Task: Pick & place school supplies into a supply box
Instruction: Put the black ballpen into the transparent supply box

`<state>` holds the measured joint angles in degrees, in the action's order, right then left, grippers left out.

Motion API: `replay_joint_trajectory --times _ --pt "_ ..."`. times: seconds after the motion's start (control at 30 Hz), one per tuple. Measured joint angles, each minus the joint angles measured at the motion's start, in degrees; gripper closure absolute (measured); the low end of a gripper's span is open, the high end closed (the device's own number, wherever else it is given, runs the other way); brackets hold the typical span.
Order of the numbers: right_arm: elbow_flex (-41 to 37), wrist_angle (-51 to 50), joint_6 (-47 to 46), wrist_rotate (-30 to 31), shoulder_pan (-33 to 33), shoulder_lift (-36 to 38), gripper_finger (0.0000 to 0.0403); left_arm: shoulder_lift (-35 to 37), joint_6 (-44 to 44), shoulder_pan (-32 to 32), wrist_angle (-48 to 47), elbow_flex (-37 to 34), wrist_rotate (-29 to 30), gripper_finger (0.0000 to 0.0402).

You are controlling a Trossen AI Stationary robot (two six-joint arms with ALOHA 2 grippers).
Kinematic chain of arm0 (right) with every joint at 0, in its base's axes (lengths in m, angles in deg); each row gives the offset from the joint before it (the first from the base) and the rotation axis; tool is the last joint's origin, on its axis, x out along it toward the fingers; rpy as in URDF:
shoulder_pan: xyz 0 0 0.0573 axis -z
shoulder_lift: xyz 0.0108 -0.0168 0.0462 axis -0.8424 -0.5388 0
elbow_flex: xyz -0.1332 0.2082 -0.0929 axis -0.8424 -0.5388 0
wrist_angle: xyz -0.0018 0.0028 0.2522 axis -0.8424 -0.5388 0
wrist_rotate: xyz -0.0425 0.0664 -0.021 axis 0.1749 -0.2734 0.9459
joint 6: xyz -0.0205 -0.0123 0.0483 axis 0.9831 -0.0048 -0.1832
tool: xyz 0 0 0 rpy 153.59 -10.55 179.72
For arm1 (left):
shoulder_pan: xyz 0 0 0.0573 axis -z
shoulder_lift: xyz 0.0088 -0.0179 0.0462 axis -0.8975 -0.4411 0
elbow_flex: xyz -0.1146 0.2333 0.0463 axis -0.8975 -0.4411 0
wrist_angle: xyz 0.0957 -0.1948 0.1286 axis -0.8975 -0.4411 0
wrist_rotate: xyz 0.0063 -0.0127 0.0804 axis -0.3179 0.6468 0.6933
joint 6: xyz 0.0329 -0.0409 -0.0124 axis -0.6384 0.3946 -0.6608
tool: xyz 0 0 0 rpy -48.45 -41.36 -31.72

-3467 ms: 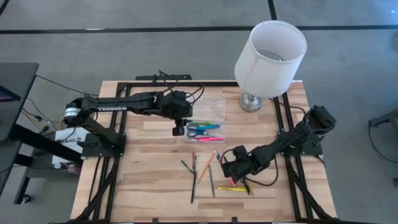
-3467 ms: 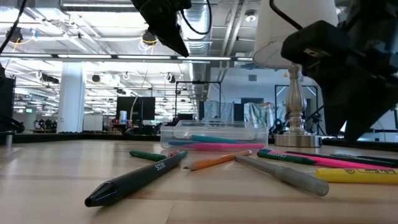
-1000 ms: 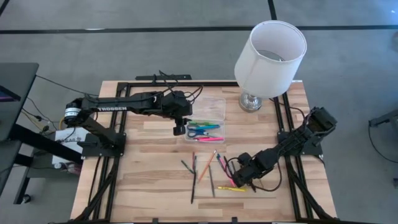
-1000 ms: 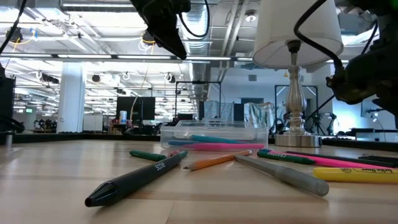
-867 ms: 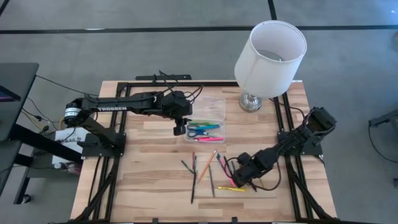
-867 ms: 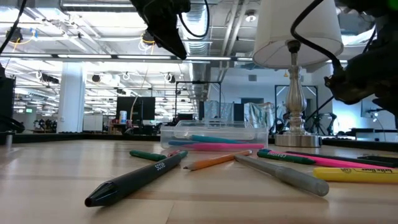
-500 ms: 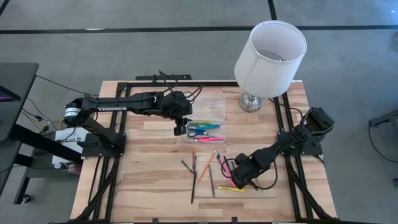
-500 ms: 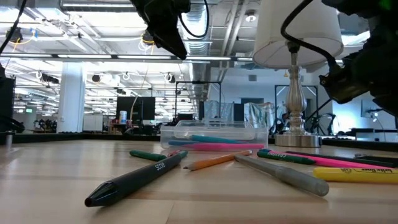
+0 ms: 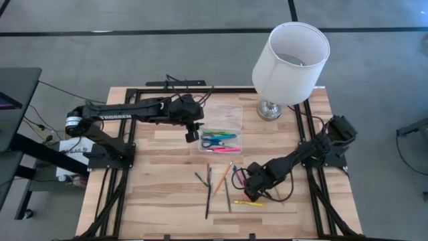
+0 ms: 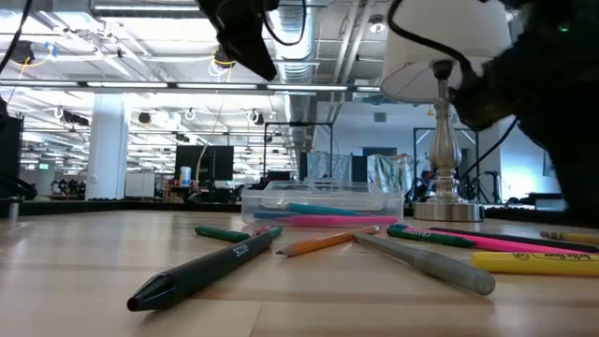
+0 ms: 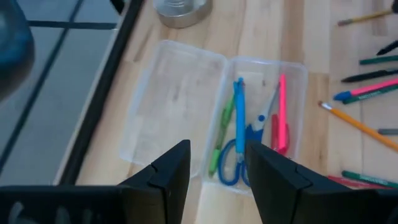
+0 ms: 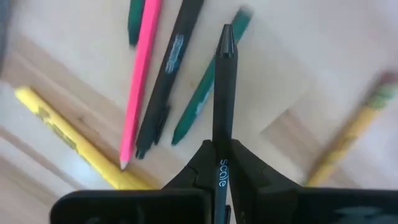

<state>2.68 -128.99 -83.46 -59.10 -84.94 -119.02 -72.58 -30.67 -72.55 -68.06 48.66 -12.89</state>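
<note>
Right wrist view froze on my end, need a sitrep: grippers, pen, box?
Right gripper shut on black pen, lifted above the loose pens. Left gripper open, over supply box. Box lid open, nothing blocking it.

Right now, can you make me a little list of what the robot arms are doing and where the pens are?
right gripper: shut on a black pen, lifted above the loose pens near the table's front right
left gripper: open, empty, hovering over the supply box
supply box: lid open; holds blue scissors, a blue pen, a green pen and a pink pen
on the table: yellow marker, pink pen, orange pencil, more green and black pens
lamp: back right corner of the table
</note>
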Motion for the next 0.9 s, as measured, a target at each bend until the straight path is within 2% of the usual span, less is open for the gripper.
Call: replay_joint_trajectory --times 0.27,0.53,0.67,0.9 --pt "7.6 -11.9 9.1 3.8 4.5 0.1 0.0395 5.2 0.0 -1.1 -3.8 0.0 3.7 0.0254" --pt "13.4 -14.4 25.2 10.0 13.8 0.2 0.0395 8.7 1.4 -1.6 -8.3 0.0 3.7 0.0254" --pt "14.8 -9.3 35.2 11.1 20.6 0.2 0.0393 9.0 2.6 -1.4 -10.7 0.0 3.7 0.0254" --pt "15.1 10.9 51.4 10.9 30.5 -0.1 0.0393 9.3 5.6 0.5 -13.7 0.0 3.7 0.0254"
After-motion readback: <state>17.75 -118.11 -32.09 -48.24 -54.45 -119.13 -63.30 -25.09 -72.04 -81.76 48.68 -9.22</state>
